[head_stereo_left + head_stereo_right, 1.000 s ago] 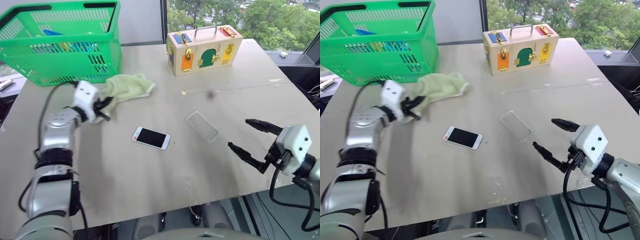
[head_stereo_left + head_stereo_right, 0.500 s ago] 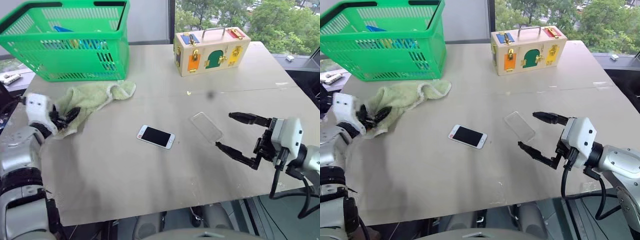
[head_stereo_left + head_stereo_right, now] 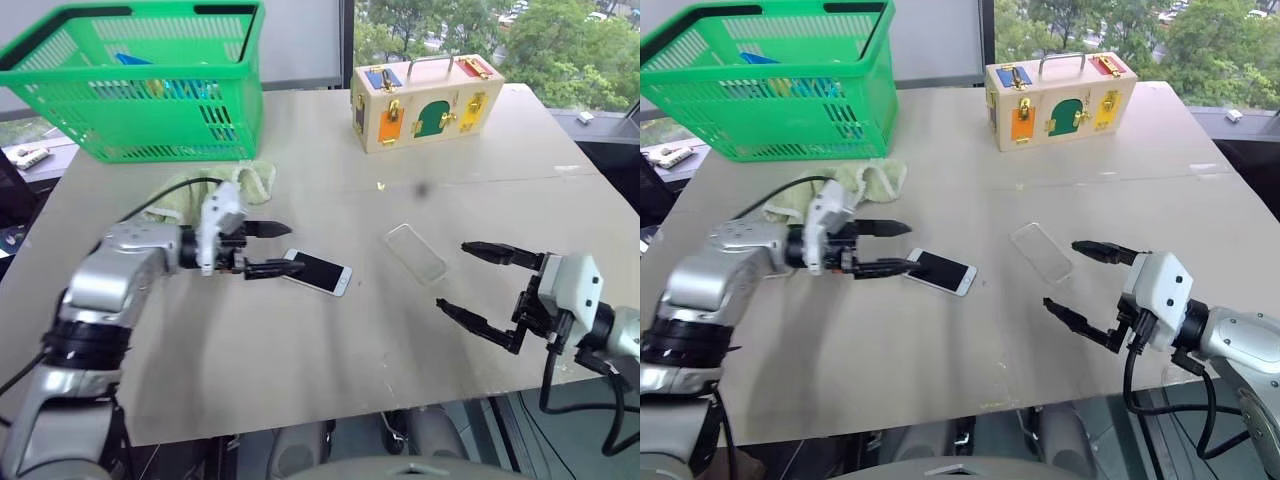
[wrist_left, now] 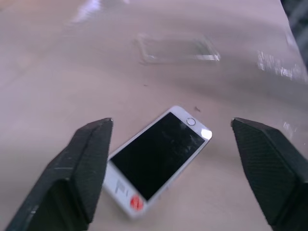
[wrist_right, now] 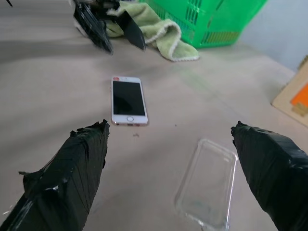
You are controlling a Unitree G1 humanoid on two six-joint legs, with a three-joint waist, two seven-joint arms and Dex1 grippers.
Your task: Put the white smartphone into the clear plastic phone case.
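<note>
**A:** Starting at the upper left of the head view, there's the green basket (image 3: 150,80), and just below it the pale green cloth (image 3: 225,185) lies crumpled on the table (image 3: 300,370).

**B:** And the left gripper (image 3: 272,249)?

**A:** Left of centre, pointing toward the middle of the frame, fingers spread wide. Its lower fingertip (image 3: 290,267) sits right at the near end of the white smartphone (image 3: 320,272); I can't tell if it touches.

**B:** So the phone is not pinched?

**A:** No. In the left wrist view the phone (image 4: 156,163) lies flat, screen up, between the two spread fingers, closer to the left one in that picture. It rests on the table at the middle of the head view, set at an angle.

**B:** Moving right?

**A:** The clear plastic phone case (image 3: 416,252) lies flat just right of centre, near the phone but apart from it. Above it, at the top of the frame, stands the wooden latch box (image 3: 420,100).

**B:** And the far right?

**A:** The right gripper (image 3: 468,277) hovers at the lower right, fingers spread wide, nothing between them. The case is just up and left of its tips, and the phone is further left.
</note>
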